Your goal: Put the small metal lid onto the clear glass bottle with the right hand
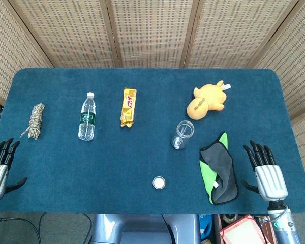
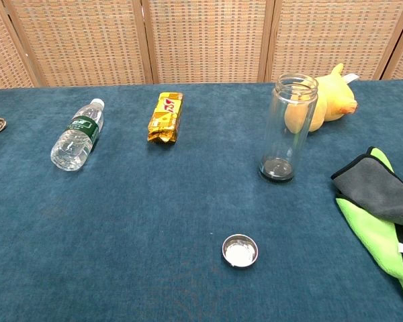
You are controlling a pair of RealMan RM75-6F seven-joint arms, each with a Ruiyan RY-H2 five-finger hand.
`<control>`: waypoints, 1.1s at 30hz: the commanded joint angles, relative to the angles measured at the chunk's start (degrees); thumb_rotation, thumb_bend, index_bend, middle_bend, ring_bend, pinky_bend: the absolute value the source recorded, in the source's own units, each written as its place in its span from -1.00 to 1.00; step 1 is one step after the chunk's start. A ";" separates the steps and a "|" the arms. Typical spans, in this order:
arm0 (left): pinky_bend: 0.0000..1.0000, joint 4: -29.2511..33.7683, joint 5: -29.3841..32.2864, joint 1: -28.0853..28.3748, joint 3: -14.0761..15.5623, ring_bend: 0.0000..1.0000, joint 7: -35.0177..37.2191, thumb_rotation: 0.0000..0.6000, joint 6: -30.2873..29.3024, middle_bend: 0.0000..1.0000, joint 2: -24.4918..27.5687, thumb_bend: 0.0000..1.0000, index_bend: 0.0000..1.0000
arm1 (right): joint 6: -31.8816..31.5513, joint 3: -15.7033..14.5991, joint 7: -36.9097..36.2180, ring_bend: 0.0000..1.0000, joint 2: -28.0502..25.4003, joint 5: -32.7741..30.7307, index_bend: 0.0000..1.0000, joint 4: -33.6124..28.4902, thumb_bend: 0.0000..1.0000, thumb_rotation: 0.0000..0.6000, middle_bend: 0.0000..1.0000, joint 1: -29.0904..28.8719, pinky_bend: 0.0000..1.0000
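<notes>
The small metal lid (image 1: 158, 182) is lying open-side up on the worktop (image 1: 117, 162), nearer the front edge than the upright glass bottle (image 1: 181, 135), well left of the right robot hand (image 1: 264, 170), which is held above the worktop, spread and empty.

- A table (image 1: 142, 152) covered in dark teal carpet-like cloth filled most of both views.
- Behind it stood a folding screen (image 1: 152, 30) of woven, cane-like panels set in light wooden frames.
- The screen's panels angled inward at the left and right ends of the table.
- Light fell evenly, with only soft shadows on the cloth.
- Below the table's near edge, a grey floor (image 1: 56, 229) with dark cables (image 1: 20, 221) showed.
</notes>
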State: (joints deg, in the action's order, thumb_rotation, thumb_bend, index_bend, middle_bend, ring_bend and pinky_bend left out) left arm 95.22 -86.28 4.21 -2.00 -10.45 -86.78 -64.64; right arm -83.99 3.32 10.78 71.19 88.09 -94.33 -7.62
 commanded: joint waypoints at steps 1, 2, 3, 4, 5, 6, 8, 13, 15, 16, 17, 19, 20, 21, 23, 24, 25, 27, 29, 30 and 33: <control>-1.00 0.06 0.12 -0.03 -0.11 -1.00 0.14 1.00 -0.07 -1.00 0.05 -0.63 -1.00 | -0.03 0.03 -0.08 -1.00 0.04 0.08 -1.00 0.03 -0.97 1.00 -1.00 -0.04 -1.00; -1.00 0.08 0.20 -0.04 -0.15 -1.00 0.22 1.00 -0.09 -1.00 0.06 -0.63 -1.00 | -0.01 0.01 -0.08 -1.00 0.05 0.13 -1.00 0.05 -0.97 1.00 -1.00 -0.05 -1.00; -1.00 0.08 0.20 -0.08 -0.15 -1.00 0.29 1.00 -0.15 -1.00 0.05 -0.63 -1.00 | 0.03 -0.07 -0.07 -1.00 0.03 0.22 -1.00 0.03 -0.97 1.00 -1.00 -0.06 -1.00; -1.00 0.02 0.14 -0.12 -0.15 -1.00 0.30 1.00 -0.26 -1.00 0.03 -0.63 -1.00 | 0.06 -0.12 -0.09 -1.00 0.00 0.29 -1.00 -0.03 -0.97 1.00 -1.00 -0.06 -1.00; -1.00 -0.04 -0.03 -0.17 -0.15 -1.00 0.30 1.00 -0.45 -1.00 0.01 -0.63 -1.00 | -0.03 -0.18 -0.02 -1.00 -0.02 0.50 -1.00 -0.13 -0.97 1.00 -1.00 -0.05 -1.00; -1.00 -0.07 -0.11 -0.18 -0.13 -1.00 0.38 1.00 -0.51 -1.00 0.00 -0.63 -1.00 | -0.09 -0.21 0.04 -1.00 -0.06 0.60 -1.00 -0.19 -0.97 1.00 -1.00 -0.04 -1.00; -1.00 -0.11 -0.13 -0.10 -0.22 -1.00 0.61 1.00 -0.46 -1.00 0.04 -0.63 -1.00 | -0.23 -0.26 0.09 -1.00 -0.03 0.79 -1.00 -0.31 -0.97 1.00 -1.00 0.00 -1.00; -1.00 -0.48 -0.05 0.11 -0.22 -1.00 0.73 1.00 -0.01 -1.00 -0.10 -0.63 -1.00 | -0.17 -0.18 0.25 -1.00 0.02 0.61 -1.00 -0.41 -0.97 1.00 -1.00 0.00 -1.00; -1.00 -0.49 -0.06 0.20 -0.19 -1.00 0.58 1.00 0.15 -1.00 -0.20 -0.63 -1.00 | -0.13 -0.08 0.36 -1.00 0.01 0.50 -1.00 -0.45 -0.97 1.00 -1.00 -0.04 -1.00; -1.00 -0.48 -0.10 0.26 -0.20 -1.00 0.51 1.00 0.21 -1.00 -0.23 -0.63 -1.00 | -0.14 -0.06 0.45 -1.00 0.03 0.46 -1.00 -0.45 -0.97 1.00 -1.00 -0.04 -1.00; -1.00 -0.45 -0.11 0.30 -0.19 -1.00 0.40 1.00 0.26 -1.00 -0.27 -0.63 -1.00 | -0.13 -0.06 0.52 -1.00 0.10 0.40 -1.00 -0.37 -0.97 1.00 -1.00 -0.02 -1.00; -1.00 -0.43 -0.07 0.29 -0.18 -1.00 0.25 1.00 0.28 -1.00 -0.32 -0.63 -1.00 | -0.05 -0.08 0.46 -1.00 0.13 0.35 -1.00 -0.31 -0.97 1.00 -1.00 -0.03 -1.00; -1.00 -0.36 -0.09 0.30 -0.18 -1.00 0.15 1.00 0.27 -1.00 -0.32 -0.63 -1.00 | 0.01 -0.10 0.42 -1.00 0.13 0.28 -1.00 -0.27 -0.97 1.00 -1.00 -0.02 -1.00; -1.00 -0.23 -0.14 0.30 -0.18 -1.00 0.12 1.00 0.21 -1.00 -0.29 -0.63 -1.00 | 0.05 -0.12 0.44 -1.00 0.12 0.16 -1.00 -0.24 -0.97 1.00 -1.00 0.02 -1.00; -1.00 -0.03 -0.37 0.17 -0.16 -1.00 0.25 1.00 -0.14 -1.00 -0.20 -0.63 -1.00 | 0.00 -0.11 0.43 -1.00 0.06 0.18 -1.00 -0.28 -0.97 1.00 -1.00 0.05 -1.00; -1.00 0.01 -0.41 0.13 -0.13 -1.00 0.24 1.00 -0.21 -1.00 -0.19 -0.63 -1.00 | -0.06 -0.09 0.32 -1.00 0.04 0.22 -1.00 -0.30 -0.97 1.00 -1.00 0.06 -1.00; -1.00 0.08 -0.44 0.12 -0.12 -1.00 0.22 1.00 -0.23 -1.00 -0.18 -0.63 -1.00 | -0.09 -0.08 0.22 -1.00 0.01 0.25 -1.00 -0.30 -0.97 1.00 -1.00 0.07 -1.00; -1.00 0.13 -0.46 0.11 -0.04 -1.00 0.08 1.00 -0.16 -1.00 -0.17 -0.63 -1.00 | -0.09 -0.07 0.01 -1.00 -0.04 0.28 -1.00 -0.29 -0.97 1.00 -1.00 0.05 -1.00; -1.00 0.22 -0.53 0.13 0.00 -1.00 -0.07 1.00 -0.12 -1.00 -0.20 -0.63 -1.00 | 0.03 -0.07 -0.10 -1.00 -0.07 0.25 -1.00 -0.24 -0.97 1.00 -1.00 0.00 -1.00; -1.00 0.24 -0.56 0.13 0.03 -1.00 -0.14 1.00 -0.12 -1.00 -0.20 -0.63 -1.00 | 0.10 -0.09 -0.11 -1.00 -0.08 0.25 -1.00 -0.22 -0.97 1.00 -1.00 -0.02 -1.00; -1.00 0.30 -0.63 0.13 -0.02 -1.00 -0.16 1.00 -0.23 -1.00 -0.18 -0.63 -1.00 | 0.03 -0.22 -0.14 -1.00 -0.04 0.51 -1.00 -0.24 -0.97 1.00 -1.00 0.00 -1.00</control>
State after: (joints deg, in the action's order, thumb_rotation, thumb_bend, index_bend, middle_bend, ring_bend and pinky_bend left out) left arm 95.52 -86.91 4.34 -2.01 -10.61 -87.00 -64.82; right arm -83.94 3.12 10.65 71.14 88.59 -94.57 -7.62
